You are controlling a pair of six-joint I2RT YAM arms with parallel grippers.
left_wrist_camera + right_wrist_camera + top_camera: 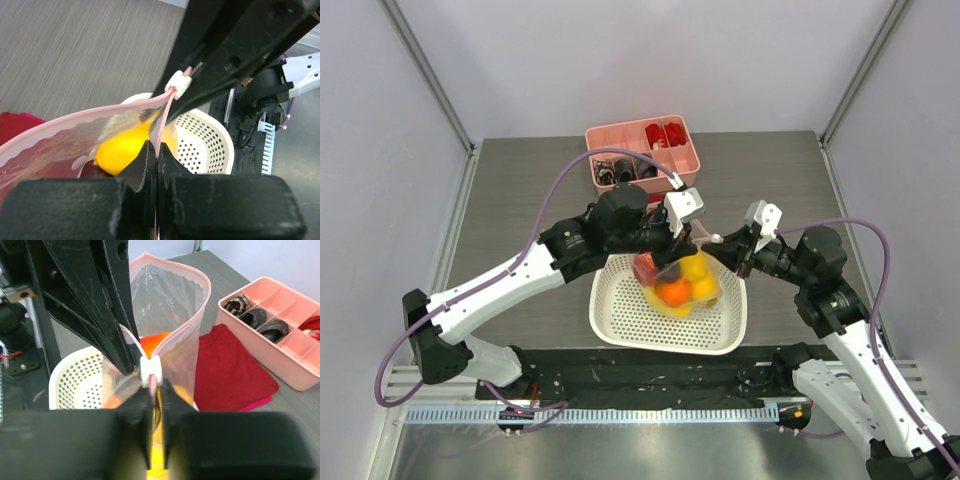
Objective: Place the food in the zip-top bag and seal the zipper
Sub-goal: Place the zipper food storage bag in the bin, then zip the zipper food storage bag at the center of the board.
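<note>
Above white basket point(620, 335), mid-table: zip-top bag point(682, 282) hangs by its top edge btwn both claws.

- Left claw point(156, 150): fingers pressed together, clamped on pink zipper point(100, 112).
- Right claw point(156, 390): also pinched onto the strip, w/ white slider point(150, 371) just past its tips.
- We cannot tell whether the bag's bottom rests in the basket.

Bag appearance: clear, floppy film w/ a pink, wavy-edged rim. Beyond the slider the mouth gapes as a loop. Food point(680, 288) is bunched low inside; we count orange, yellow, red and dark pcs.

Per view:
- Top ext.: whole layout. Arms meet over the basket, and pink tray point(692, 172) w/ red and dark items sits behind.
- Left wrist: yellow fruit point(120, 147) through the film, and right claw's fingers meeting the slider from opposite side.
- Right wrist: open mouth from the end, orange fruit point(157, 340) inside, and red cloth point(225, 370) flat on table touching the tray's near wall.
</note>
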